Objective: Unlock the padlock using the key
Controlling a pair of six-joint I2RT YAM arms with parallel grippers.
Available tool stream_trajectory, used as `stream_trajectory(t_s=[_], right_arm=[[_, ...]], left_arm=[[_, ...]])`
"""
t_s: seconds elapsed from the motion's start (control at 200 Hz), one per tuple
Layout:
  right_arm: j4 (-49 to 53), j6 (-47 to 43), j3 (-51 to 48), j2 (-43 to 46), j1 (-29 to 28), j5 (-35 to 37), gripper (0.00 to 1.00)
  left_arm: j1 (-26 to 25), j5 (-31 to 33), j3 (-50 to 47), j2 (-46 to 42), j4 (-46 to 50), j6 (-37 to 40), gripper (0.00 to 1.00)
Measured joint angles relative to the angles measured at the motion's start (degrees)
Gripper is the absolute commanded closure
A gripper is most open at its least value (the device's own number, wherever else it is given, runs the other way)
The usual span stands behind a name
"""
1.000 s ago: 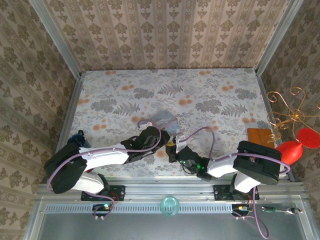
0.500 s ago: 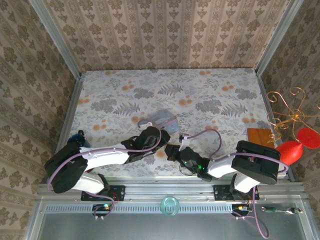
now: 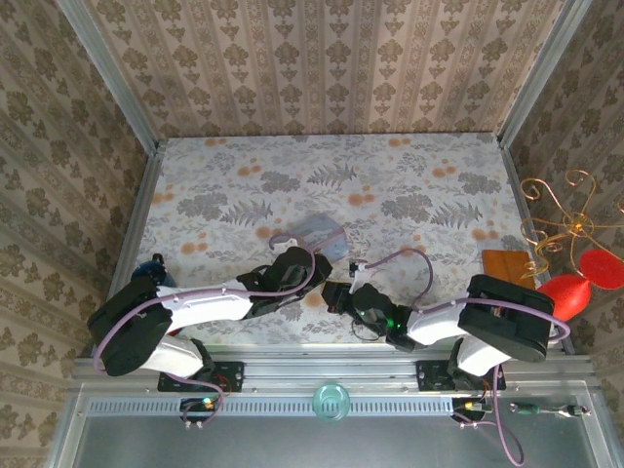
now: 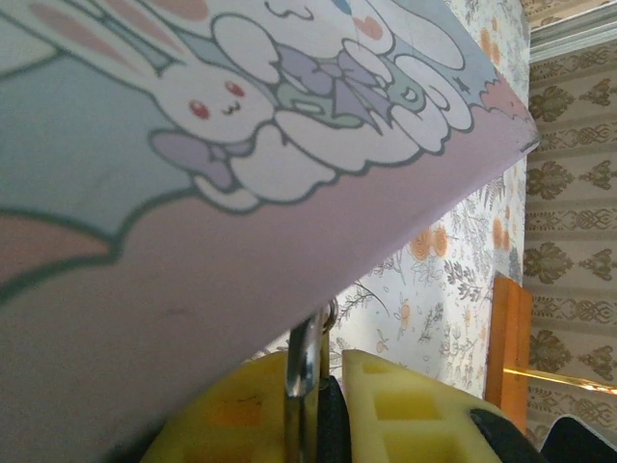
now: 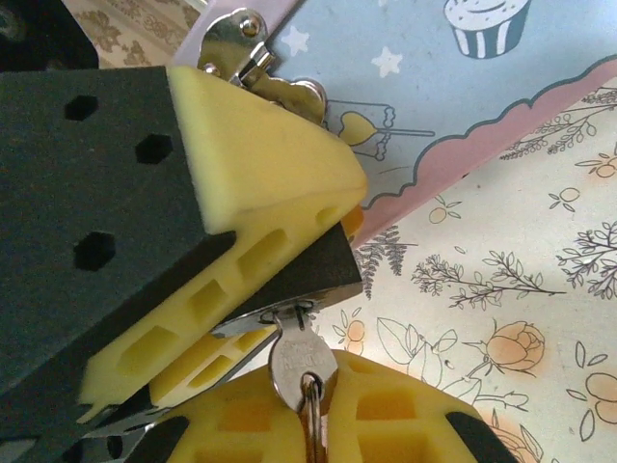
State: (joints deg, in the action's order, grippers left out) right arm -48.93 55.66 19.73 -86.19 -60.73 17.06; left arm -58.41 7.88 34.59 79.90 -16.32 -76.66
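Observation:
In the right wrist view the padlock [image 5: 313, 275] is a small dark block clamped between the yellow pads [image 5: 260, 154] of my left gripper. The key [image 5: 301, 352] sticks into its underside. My right gripper [image 5: 307, 384] is shut on the key's silvery head, with a key ring hanging below. In the left wrist view the silvery shackle [image 4: 305, 362] rises between my left gripper [image 4: 326, 374] fingers, under the printed pouch [image 4: 193, 193]. From above, the left gripper [image 3: 314, 281] and right gripper [image 3: 343, 296] meet at the padlock [image 3: 331, 292] near the table's front edge.
The bluish pouch [image 3: 320, 232] lies just beyond the grippers, and its metal clasp [image 5: 241, 43] is close to the left pad. A wooden block [image 3: 507, 265] sits at the right edge, beside a red ornament [image 3: 575, 288] with gold wire. Patterned walls surround the floral table [image 3: 419, 185].
The right wrist has rolled at the padlock and its cable has swung over to the right. The left arm has stayed still with the padlock in its grip.

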Motion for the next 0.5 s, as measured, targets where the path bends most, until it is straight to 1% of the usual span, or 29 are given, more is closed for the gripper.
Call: stream_trajectory(t_s=[0.12, 0.18, 0.245, 0.365, 0.415, 0.44, 0.5], right_arm=[[7.6, -2.6, 2.2, 2.2, 0.3, -1.4, 0.68], [12.3, -4.6, 3.1, 4.3, 0.5, -2.0, 0.64], [17.7, -6.9, 3.8, 8.1, 0.5, -2.3, 0.60], [24.9, -11.4, 4.6, 16.3, 0.9, -1.9, 0.47], [27.5, -13.7, 4.9, 19.5, 1.4, -1.7, 0.46], [28.7, -14.4, 5.0, 21.0, 1.7, -1.4, 0.43], [31.7, -16.8, 5.0, 24.4, 2.5, -1.1, 0.42]], left_arm=[[0.0, 0.0, 0.0, 0.0, 1.0, 0.5, 1.00], [0.4, -0.2, 0.0, 0.0, 1.0, 1.0, 1.00], [1.0, -0.5, 0.0, 0.0, 1.7, 2.0, 1.00], [2.5, -0.7, 0.0, -0.2, 5.2, 4.5, 1.00], [3.3, -0.6, 0.1, -0.4, 7.3, 5.7, 1.00], [3.6, -0.6, 0.2, -0.5, 8.3, 6.3, 1.00], [4.4, -0.6, 0.8, -0.6, 10.9, 7.9, 1.00]])
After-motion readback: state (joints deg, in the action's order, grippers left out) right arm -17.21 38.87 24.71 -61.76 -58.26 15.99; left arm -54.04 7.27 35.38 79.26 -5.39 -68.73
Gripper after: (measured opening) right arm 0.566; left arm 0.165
